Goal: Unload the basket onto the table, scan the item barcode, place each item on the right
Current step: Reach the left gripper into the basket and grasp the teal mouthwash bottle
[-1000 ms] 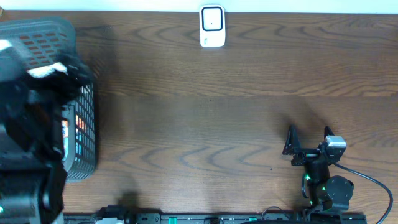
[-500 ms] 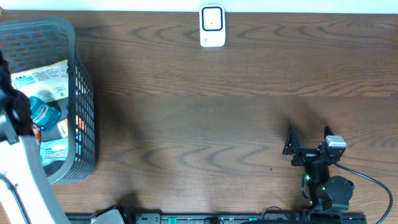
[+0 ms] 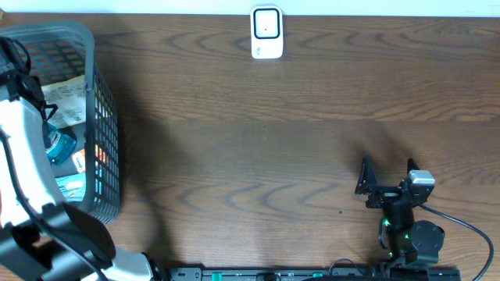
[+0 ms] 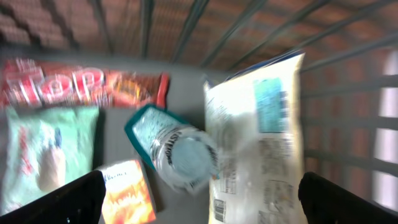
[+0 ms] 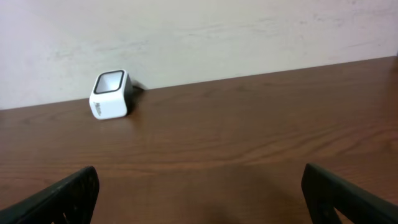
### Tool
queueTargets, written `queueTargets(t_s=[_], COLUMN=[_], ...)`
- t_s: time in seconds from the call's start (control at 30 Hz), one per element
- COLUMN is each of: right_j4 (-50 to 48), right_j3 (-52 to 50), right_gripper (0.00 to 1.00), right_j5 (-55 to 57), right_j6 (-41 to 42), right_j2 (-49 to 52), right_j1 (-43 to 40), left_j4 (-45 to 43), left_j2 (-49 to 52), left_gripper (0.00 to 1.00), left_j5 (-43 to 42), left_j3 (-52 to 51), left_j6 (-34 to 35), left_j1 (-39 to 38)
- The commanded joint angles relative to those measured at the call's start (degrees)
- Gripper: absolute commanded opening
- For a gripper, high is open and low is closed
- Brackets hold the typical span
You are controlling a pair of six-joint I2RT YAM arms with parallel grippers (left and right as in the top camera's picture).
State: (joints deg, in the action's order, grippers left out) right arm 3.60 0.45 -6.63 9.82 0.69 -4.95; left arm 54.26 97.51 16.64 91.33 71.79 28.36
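One scanner, one basket, at least five items inside.

Basket walls crowd the packets; open table stretches to the scanner.

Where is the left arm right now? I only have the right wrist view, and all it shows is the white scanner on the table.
Observer: Overhead, it hangs over the grey basket at the left of the table.
Operator: Has it got anything?
Observer: No, the left fingers stand open, empty, above a teal-labelled bottle.
Operator: What else is in there?
Observer: A white pouch right beside the bottle, plus a red snack packet.
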Motion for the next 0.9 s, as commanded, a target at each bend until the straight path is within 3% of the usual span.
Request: queueTargets(t_s=[0.0,0.1,0.63,0.73,0.8,0.87], right_j4=[0.11,0.11,0.11,0.11,0.11,0.11], right_j3=[-0.13,-0.13,-0.13,-0.13,-0.13,-0.13], right_gripper=[0.99,0.99,0.99,0.99,0.99,0.99], right_j5=[0.09,0.09,0.09,0.09,0.09,0.09], right_j6=[-0.46,-0.46,-0.46,-0.46,-0.46,-0.46], right_j2=[-0.26,-0.26,-0.26,-0.26,-0.26,-0.26], right_j1=[0.35,0.35,0.35,0.35,0.35,0.35], left_j4=[1.84,1.95,1.14,2.23,3.48,5.18], left_j2=[1.64,3.17,10.86,10.29,10.1,9.97], left_gripper=[0.99,0.99,0.99,0.68,0.52,0.43], left_j5=[-5.75,-5.75,-5.27,-4.63,-4.42,-3.72], left_j3=[0.37,0.37,0.28,0.31,0.31,0.31], left_j6=[10.78,14.56,15.52,15.06,14.88,14.84], left_j1=[1.66,2.67,3.48,3.74,4.02,4.33])
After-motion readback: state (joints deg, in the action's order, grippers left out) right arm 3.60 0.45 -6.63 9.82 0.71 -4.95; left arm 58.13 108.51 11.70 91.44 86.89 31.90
